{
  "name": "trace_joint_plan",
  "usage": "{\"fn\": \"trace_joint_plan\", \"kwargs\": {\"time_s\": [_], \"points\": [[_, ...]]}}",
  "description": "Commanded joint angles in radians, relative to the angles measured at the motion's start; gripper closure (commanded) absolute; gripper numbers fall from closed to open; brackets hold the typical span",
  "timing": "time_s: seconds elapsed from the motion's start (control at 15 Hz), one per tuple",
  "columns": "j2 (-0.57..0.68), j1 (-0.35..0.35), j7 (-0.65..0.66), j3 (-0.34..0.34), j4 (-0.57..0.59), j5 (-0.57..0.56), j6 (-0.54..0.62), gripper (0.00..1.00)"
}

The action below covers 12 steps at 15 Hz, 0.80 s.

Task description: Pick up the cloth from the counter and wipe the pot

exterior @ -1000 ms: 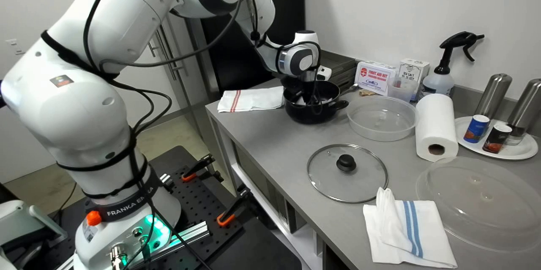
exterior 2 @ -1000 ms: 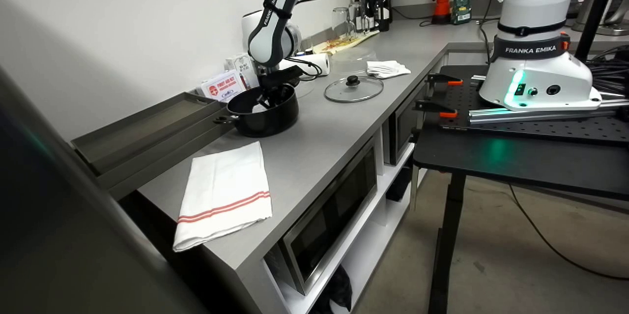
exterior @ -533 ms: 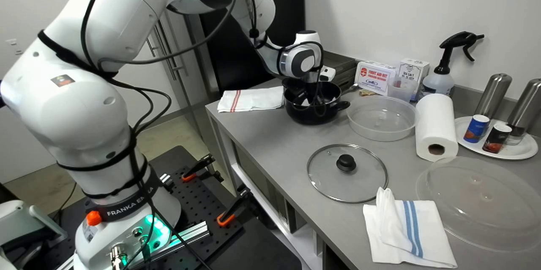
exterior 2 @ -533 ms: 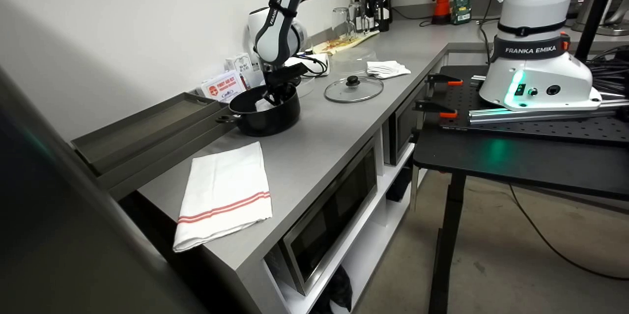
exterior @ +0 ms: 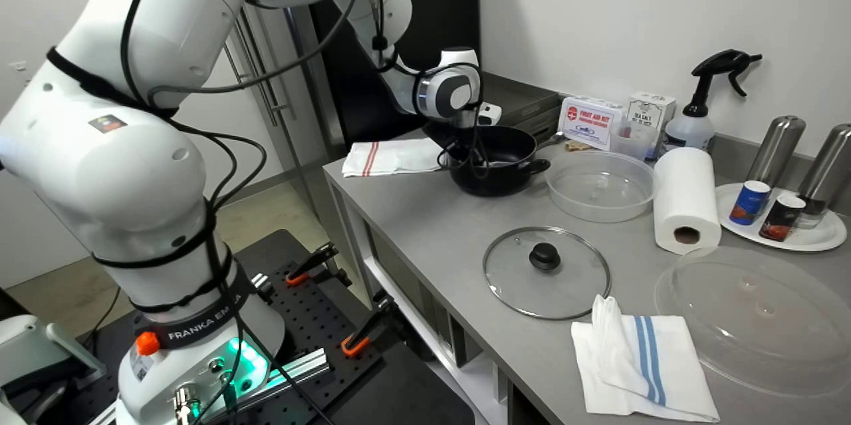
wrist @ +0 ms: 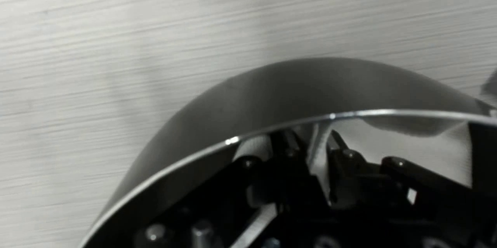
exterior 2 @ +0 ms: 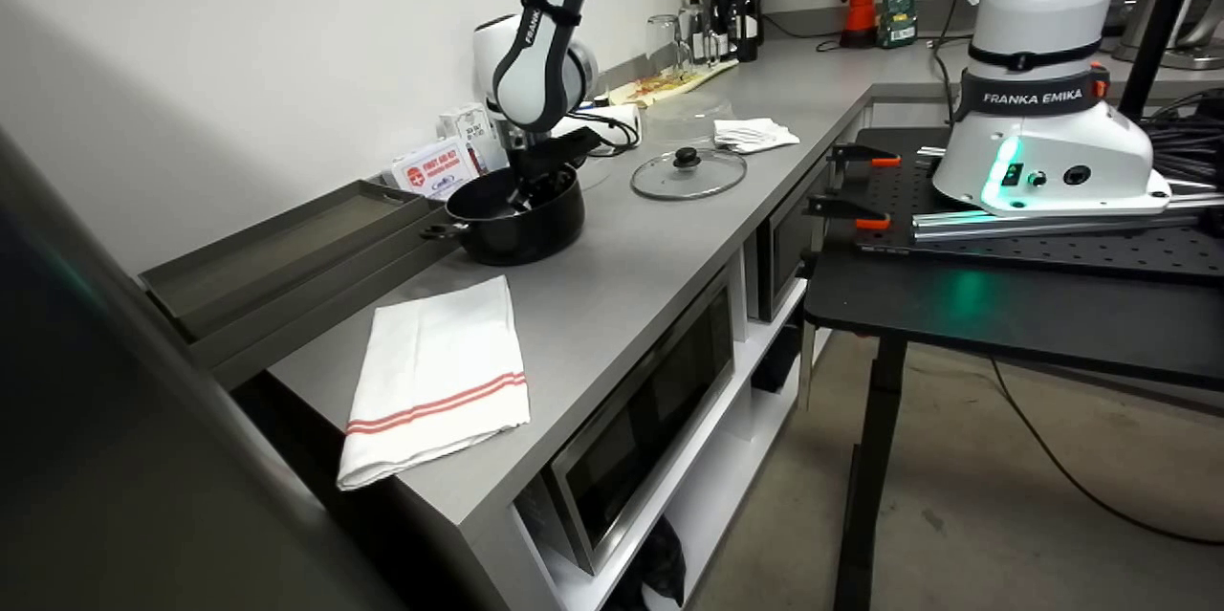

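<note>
The black pot stands on the counter in both exterior views, also here. In the wrist view its wall and shiny rim arch over my fingers. My gripper reaches down inside the pot, close to the wall. A white cloth is pinched between the fingers, and parts of it spread inside the pot on both sides of them. In the exterior views the pot wall and the gripper hide most of this cloth and the fingertips.
A folded red-striped towel lies near the pot. A glass lid, a blue-striped towel, a clear plastic bowl and a paper roll are on the counter. A grey tray and first aid box stand behind.
My arm first shifted slightly right, then moved left within the pot in an exterior view. The cloth in the pot shows less now than half a second ago. The pot has barely moved.
</note>
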Motion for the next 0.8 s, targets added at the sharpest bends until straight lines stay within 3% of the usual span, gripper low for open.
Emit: {"fn": "trace_joint_plan", "kwargs": {"time_s": [0.0,0.73], "points": [[-0.067,0.011,-0.015,0.015,-0.073,-0.015,-0.001,0.96],[-0.072,0.005,0.002,-0.002,-0.091,-0.021,-0.050,0.96]]}}
